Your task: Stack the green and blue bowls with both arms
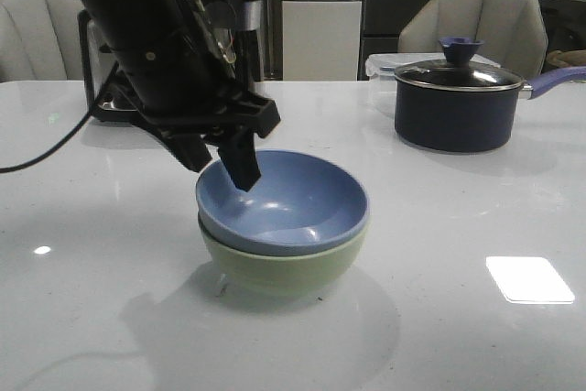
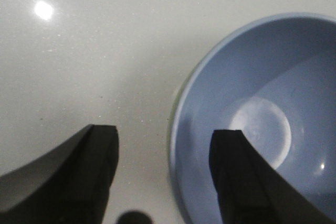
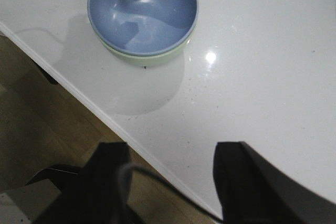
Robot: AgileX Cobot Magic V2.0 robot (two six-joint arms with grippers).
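The blue bowl (image 1: 293, 208) sits nested inside the green bowl (image 1: 284, 267) in the middle of the white table (image 1: 476, 217). My left gripper (image 1: 222, 169) hangs open over the stack's left rim. One finger reaches inside the blue bowl (image 2: 262, 87) and the other stays outside above the table, the rim untouched between them (image 2: 164, 135). My right gripper (image 3: 170, 153) is open and empty above the table's front edge, well away from the blue bowl (image 3: 147, 9) and the green bowl (image 3: 147, 57). The front view does not show it.
A dark lidded saucepan (image 1: 458, 107) with a purple handle stands at the back right, a clear container (image 1: 383, 69) behind it. A black cable (image 1: 46, 148) trails off to the left. The table edge (image 3: 105, 114) drops to a wooden floor (image 3: 31, 103).
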